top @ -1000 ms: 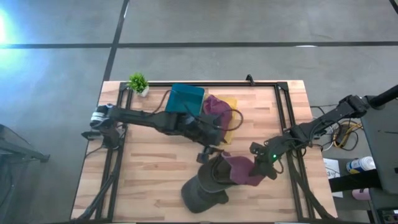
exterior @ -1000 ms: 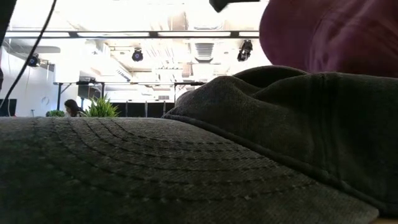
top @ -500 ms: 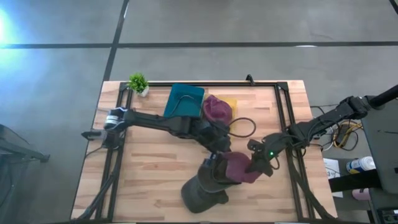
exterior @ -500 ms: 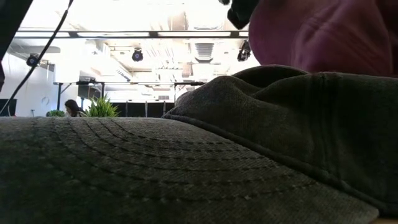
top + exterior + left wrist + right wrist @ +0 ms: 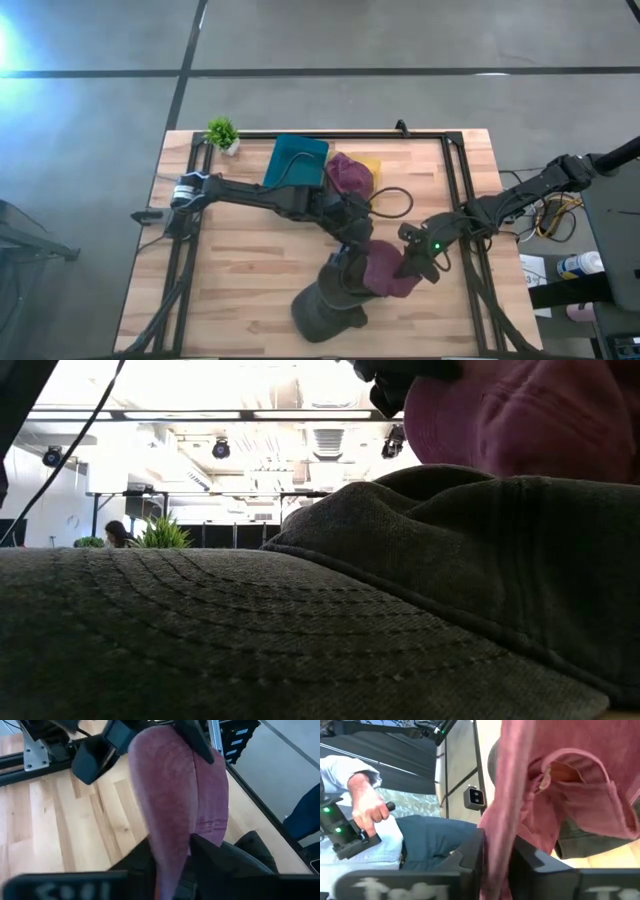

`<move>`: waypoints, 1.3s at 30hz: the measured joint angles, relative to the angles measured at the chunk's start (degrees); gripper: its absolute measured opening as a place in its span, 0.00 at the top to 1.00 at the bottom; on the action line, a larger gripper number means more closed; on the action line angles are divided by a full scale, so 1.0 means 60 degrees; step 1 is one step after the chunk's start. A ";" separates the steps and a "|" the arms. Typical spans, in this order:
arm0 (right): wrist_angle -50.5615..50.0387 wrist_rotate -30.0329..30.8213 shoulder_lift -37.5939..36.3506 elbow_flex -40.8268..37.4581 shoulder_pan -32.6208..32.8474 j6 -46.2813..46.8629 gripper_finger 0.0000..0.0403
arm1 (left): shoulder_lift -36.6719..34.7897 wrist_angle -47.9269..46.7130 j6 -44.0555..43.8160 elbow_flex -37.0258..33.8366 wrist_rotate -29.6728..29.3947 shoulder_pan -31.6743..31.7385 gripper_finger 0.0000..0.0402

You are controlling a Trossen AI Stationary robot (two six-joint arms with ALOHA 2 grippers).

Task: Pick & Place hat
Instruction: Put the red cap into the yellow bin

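Observation:
A maroon hat (image 5: 383, 272) hangs between both grippers, over the crown of a dark grey cap (image 5: 328, 305) that lies brim-down near the table's near edge. My left gripper (image 5: 358, 255) is at the maroon hat's left side, my right gripper (image 5: 408, 262) at its right side, and the right is shut on it while the left is still closing. In the low view the grey cap (image 5: 300, 610) fills the picture, with the maroon hat (image 5: 530, 420) at the upper right. A second maroon hat (image 5: 348, 175) lies by the far edge. My left gripper (image 5: 170, 855) has the maroon hat's left edge (image 5: 167, 845) between its two fingers, coming at a slant from the table's left. The cloth stands on edge between the fingers; one layer or several, I cannot tell. My right gripper (image 5: 497, 850) pinches a folded edge of the hat (image 5: 496, 835) on its right side, coming from the table's right. The hat's open inside (image 5: 570, 795) faces this wrist camera, and its lower part reaches the grey cap (image 5: 590, 837).
A teal container (image 5: 298, 160), a yellow item (image 5: 372, 164) and a small green plant (image 5: 222, 130) stand along the far edge. Black frame rails (image 5: 455, 190) run along the table's sides. A person's hand on a controller (image 5: 367, 802) shows beyond the table.
My left gripper has moved toward the table's right and near side, up to the maroon hat, and now has it between its fingers. My right gripper has stayed about where it was.

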 joint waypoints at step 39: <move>0.0563 0.0363 -0.2314 0.0007 -0.0044 0.1604 0.36 | -0.0601 0.5969 -0.4274 -0.2238 0.2213 0.0375 0.98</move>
